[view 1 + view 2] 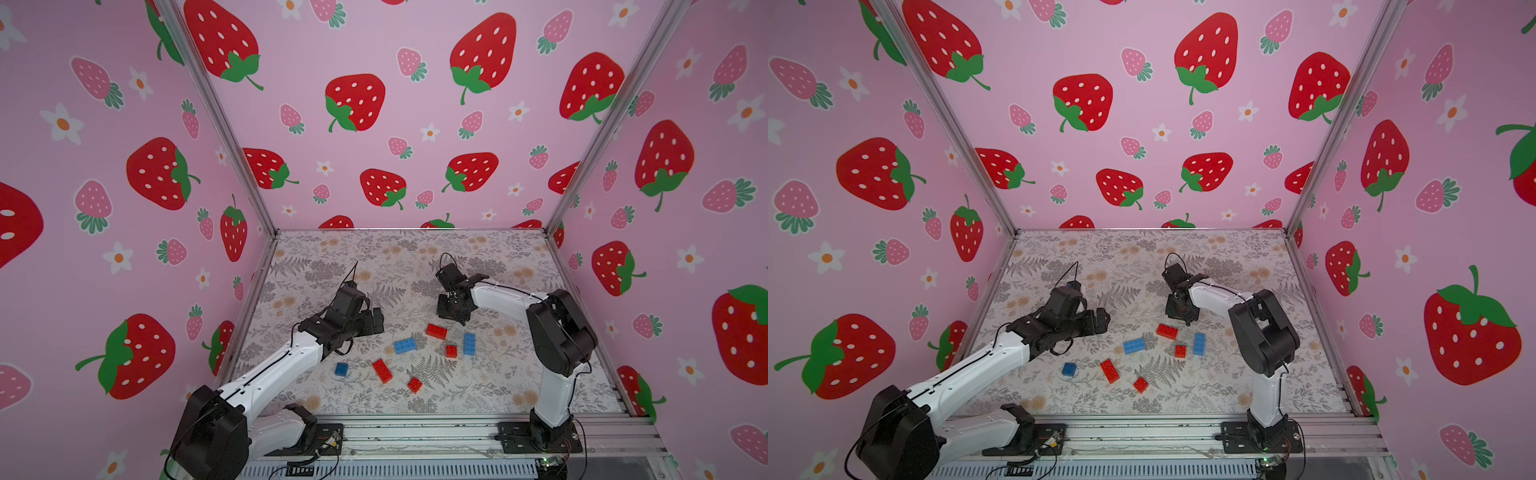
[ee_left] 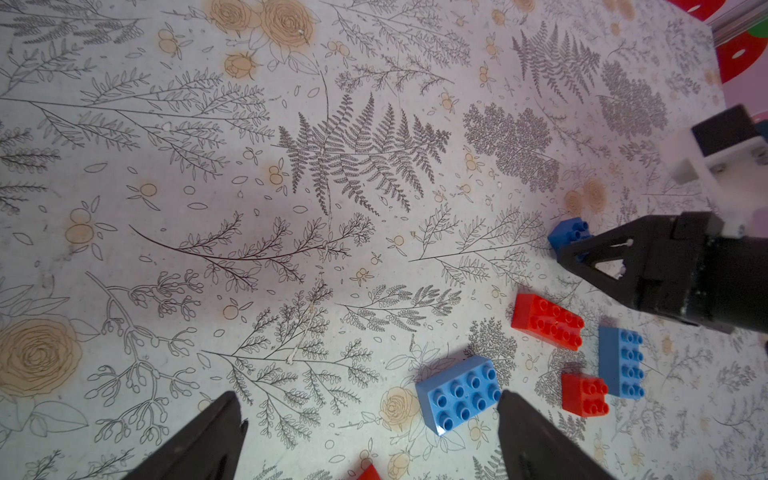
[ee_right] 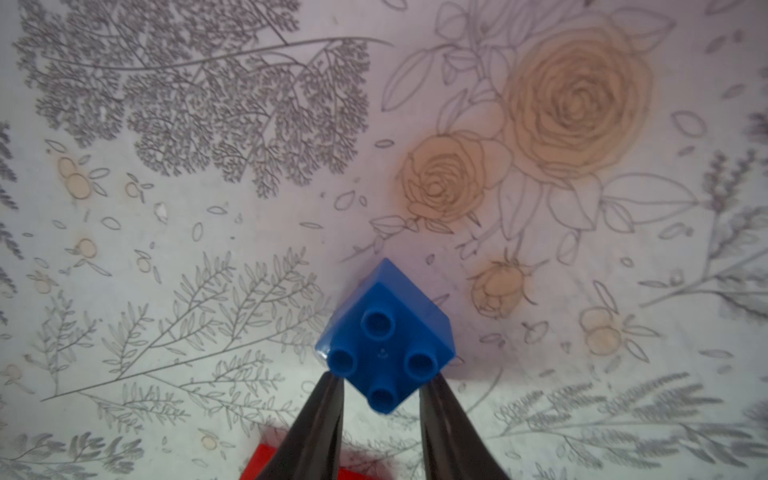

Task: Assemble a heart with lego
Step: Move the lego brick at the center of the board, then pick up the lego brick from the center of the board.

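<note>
Top views hide the blue brick (image 3: 384, 336) — right gripper (image 3: 382, 377) clamps it, left gripper (image 2: 369, 399) gapes.

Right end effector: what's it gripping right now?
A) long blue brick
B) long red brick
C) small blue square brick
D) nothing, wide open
C: the right wrist view shows the right end effector closed on opposite corners of the small blue square brick.
</note>
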You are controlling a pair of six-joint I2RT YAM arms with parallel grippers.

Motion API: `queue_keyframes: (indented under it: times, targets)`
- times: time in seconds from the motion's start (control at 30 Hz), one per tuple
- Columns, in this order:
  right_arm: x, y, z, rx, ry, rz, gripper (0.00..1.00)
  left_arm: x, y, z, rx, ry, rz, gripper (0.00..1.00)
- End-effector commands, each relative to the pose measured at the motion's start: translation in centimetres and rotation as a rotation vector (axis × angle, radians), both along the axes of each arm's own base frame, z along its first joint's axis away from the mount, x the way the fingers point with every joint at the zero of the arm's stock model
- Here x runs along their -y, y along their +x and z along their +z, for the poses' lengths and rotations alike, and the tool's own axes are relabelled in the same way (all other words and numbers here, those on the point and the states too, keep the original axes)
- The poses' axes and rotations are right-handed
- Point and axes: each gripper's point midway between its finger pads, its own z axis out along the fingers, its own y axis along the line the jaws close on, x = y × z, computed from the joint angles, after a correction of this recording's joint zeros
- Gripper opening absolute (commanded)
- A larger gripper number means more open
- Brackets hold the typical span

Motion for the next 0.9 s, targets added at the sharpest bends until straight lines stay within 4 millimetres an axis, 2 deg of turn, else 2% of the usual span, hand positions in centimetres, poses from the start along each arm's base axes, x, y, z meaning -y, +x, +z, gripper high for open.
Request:
queue_keyframes:
  times: [0.0,0.2,0.3,0.37,0.47,0.57,0.6,0.7,0.83,0.87]
  targets:
    - [-1.3,1.5,0.1,0.023,0.023,0.03,0.36,0.4,0.9,1.3,0.031,0.001,-0.002,0.99]
    - [-2.7,3.8,0.7,0.068,0.049,0.024,0.4,0.7,1.3,1.3,0.024,0.008,-0.008,0.99]
    - [-2.5,3.7,1.5,0.08,0.051,0.03,0.41,0.9,1.5,1.4,0.018,0.004,-0.012,0.99]
    - [-2.1,2.9,2.8,0.088,0.058,0.039,0.44,1.2,1.3,1.6,0.018,-0.009,-0.025,0.99]
    - [-0.5,0.2,5.0,0.085,0.065,0.05,0.49,1.8,0.9,2.1,0.015,-0.045,-0.053,0.99]
    - [2.8,-3.3,6.5,0.061,0.042,0.02,0.51,2.6,0.2,2.6,0.019,-0.072,-0.088,0.99]
    - [4.1,-4.8,6.5,0.036,0.035,0.002,0.56,3.0,-0.1,2.8,0.022,-0.074,-0.103,0.99]
    - [6.8,-8.6,6.3,-0.022,0.02,-0.038,0.59,4.0,-0.9,3.1,0.022,-0.066,-0.148,0.99]
    - [7.8,-11.9,5.7,-0.062,0.062,-0.053,0.66,5.5,-1.8,3.1,0.02,-0.062,-0.201,0.99]
    - [7.7,-12.2,5.6,-0.062,0.085,-0.056,0.67,5.8,-2.0,3.0,0.023,-0.059,-0.214,0.99]
